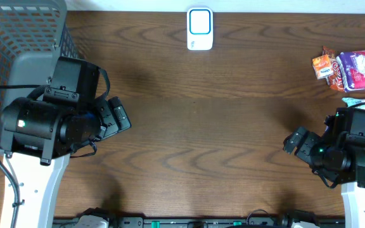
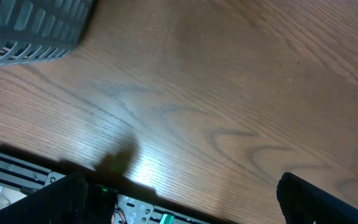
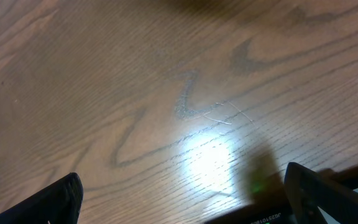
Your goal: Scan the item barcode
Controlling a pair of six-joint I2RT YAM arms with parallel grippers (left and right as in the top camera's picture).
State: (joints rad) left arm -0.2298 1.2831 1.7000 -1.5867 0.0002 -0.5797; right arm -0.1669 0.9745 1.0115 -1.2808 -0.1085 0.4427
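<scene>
Flanking scanner (image 1: 200, 28): basket (image 1: 5, 44) (grey), snack packets (image 1: 358, 69)

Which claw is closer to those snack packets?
Right. The right claw is on the same side as the snack packets, nearer the robot; the left claw is far across, by the grey basket.

The dark wooden table (image 1: 233, 126) bears a grey mesh basket (image 1: 11, 38), a white device (image 1: 199, 29) and some snack packets (image 1: 353, 68).

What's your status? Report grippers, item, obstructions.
Left gripper open, empty. Right gripper open, empty. Snack packets untouched, far right edge. Scanner at far centre, path between unobstructed.
</scene>
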